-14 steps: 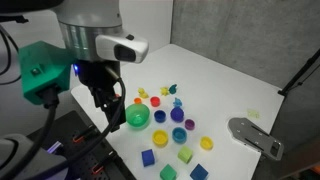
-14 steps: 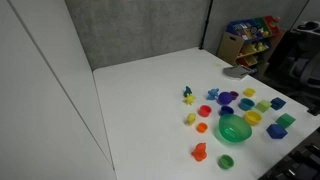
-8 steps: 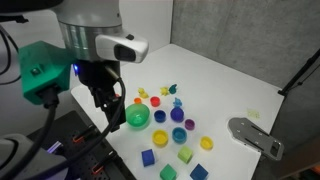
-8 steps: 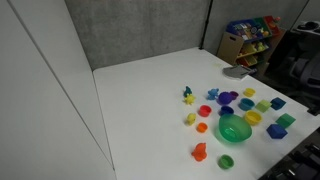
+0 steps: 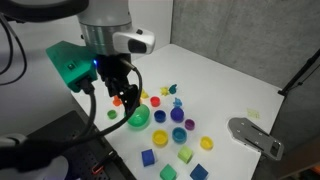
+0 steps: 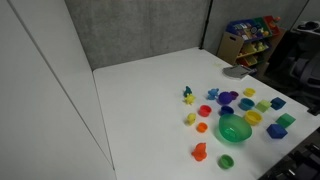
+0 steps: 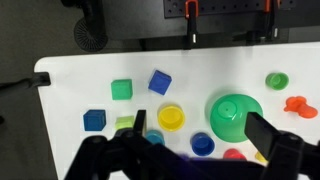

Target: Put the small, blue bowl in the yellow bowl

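Note:
The small, blue bowl (image 7: 202, 144) is a tiny dark blue bowl on the white table; it also shows in an exterior view (image 5: 160, 117). It stands between the yellow bowl (image 7: 171, 117) and the big green bowl (image 7: 234, 113). The yellow bowl also shows in both exterior views (image 5: 160, 137) (image 6: 253, 117). My gripper (image 7: 203, 132) is open and empty, its two dark fingers spread wide to either side of the blue bowl. In an exterior view the gripper (image 5: 127, 99) hangs above the table beside the green bowl (image 5: 137, 117). The gripper is out of the frame in the other exterior view.
Blue cubes (image 7: 160, 81) (image 7: 96, 120), a green cube (image 7: 122, 89), a small green bowl (image 7: 277, 81) and a red piece (image 7: 297, 105) lie around. Violet bowls (image 5: 177, 113) and small yellow pieces sit farther on. A grey bracket (image 5: 255, 136) lies at the table edge.
The arm has swung right in the exterior view, carrying the gripper towards the cluster of bowls. The objects on the table have not moved.

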Robot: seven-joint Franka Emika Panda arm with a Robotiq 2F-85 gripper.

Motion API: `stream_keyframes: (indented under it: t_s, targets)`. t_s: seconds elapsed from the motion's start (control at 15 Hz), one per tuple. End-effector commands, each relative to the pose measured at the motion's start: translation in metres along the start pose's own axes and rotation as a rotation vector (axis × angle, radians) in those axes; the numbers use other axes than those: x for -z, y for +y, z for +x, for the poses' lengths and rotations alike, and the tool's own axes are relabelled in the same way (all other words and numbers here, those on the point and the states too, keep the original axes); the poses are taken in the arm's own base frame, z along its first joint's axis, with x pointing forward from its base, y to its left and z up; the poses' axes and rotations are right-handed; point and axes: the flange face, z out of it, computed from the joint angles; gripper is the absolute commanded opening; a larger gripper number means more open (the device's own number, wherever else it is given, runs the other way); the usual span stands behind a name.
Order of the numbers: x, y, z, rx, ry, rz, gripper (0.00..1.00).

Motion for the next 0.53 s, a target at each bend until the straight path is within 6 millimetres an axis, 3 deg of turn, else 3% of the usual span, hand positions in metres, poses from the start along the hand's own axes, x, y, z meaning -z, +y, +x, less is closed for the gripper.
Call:
stream_keyframes:
  t_s: [0.0,0.47]
  targets:
    - [-0.014,-0.005,0.029,0.004,0.051,0.008,1.0]
    - [-0.081,0.003,0.077,-0.013,0.064,0.016,1.0]
